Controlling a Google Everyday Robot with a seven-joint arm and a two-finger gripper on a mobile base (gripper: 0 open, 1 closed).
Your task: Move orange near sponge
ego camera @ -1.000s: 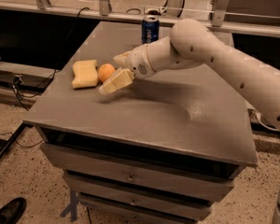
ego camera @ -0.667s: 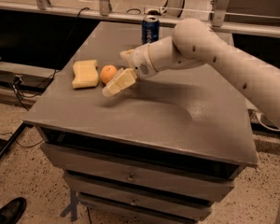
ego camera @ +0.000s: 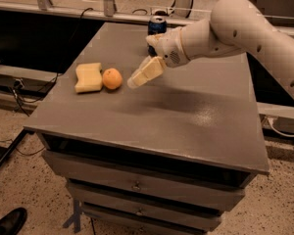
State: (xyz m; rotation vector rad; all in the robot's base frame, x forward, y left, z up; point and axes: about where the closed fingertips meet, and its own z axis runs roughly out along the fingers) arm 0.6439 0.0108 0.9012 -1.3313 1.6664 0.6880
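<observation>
One orange (ego camera: 112, 78) just beside sponge (ego camera: 88, 77) | claw (ego camera: 134, 82) near orange, apart, opposite the sponge | grip: open, empty

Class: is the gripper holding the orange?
No, the orange rests on the table beside the sponge; the gripper hangs apart from it, toward the picture's right.

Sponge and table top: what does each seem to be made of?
The sponge looks like soft foam: pale yellow, matte, rounded edges, pinched sides. The table top is grey and smooth with a faint sheen; painted metal or laminate, cannot tell. The tool hangs above it, just picture-right of the orange, apart from it.
</observation>
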